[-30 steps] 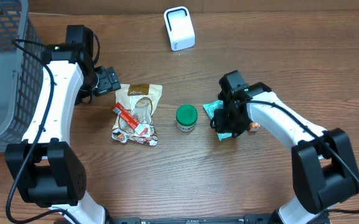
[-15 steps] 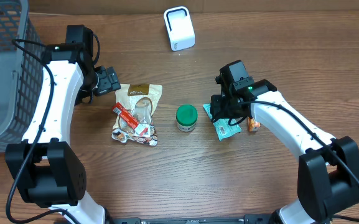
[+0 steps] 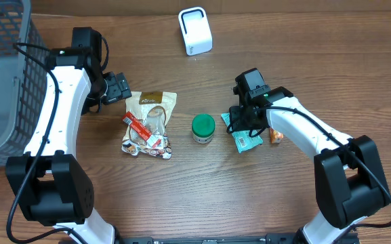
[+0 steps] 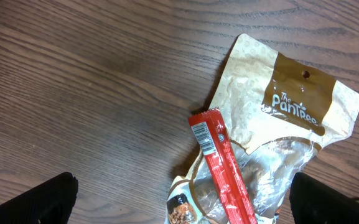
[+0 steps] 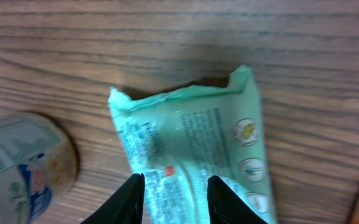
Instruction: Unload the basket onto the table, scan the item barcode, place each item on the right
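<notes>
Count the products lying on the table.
5: beige Pantree pouch left of centre, red stick packet atop it, green-lidded jar centre, teal packet under the right gripper, orange item beside it, mostly hidden.

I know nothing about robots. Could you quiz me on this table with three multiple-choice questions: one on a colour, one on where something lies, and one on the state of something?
1. What colour is the lid of the small jar?
A. red
B. green
C. blue

2. Where does the red stick packet lie?
A. on the beige pouch
B. on top of the small jar
C. under the small jar

3. What is the left gripper doing?
A. shut on the small jar
B. open, holding nothing
C. shut on the beige pouch

Answers:
1. B, since the overhead view shows a round green lid.
2. A, since the left wrist view shows the stick lying across the pouch.
3. B, since its fingers stand wide apart, with only the table and the pouch's edge below them.
</notes>
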Robot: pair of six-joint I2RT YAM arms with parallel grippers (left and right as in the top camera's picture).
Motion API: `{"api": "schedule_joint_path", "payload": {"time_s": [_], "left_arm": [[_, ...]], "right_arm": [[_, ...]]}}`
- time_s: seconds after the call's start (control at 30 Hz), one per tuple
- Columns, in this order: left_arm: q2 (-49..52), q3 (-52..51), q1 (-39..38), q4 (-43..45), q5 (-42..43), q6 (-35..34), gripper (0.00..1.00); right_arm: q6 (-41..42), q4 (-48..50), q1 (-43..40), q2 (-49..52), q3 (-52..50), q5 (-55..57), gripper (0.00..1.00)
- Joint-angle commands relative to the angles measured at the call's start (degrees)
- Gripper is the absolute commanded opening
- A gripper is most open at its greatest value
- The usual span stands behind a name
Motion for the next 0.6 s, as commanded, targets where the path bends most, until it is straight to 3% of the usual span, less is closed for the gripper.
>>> {"api": "schedule_joint_path", "payload": {"time_s": [0.0,0.57], "left_arm": [[-0.35,0.96,-0.02,0.09,-0.28,0.87,1.00],[-0.33,0.96,-0.02,0.09,-0.28,0.87,1.00]], "right_arm": [[-1.05,-0.07,0.26,0.15,-0.22,3.15,0.34],[-1.49,4.35,0.28,0.15,-4.24,3.80,0.34]]}}
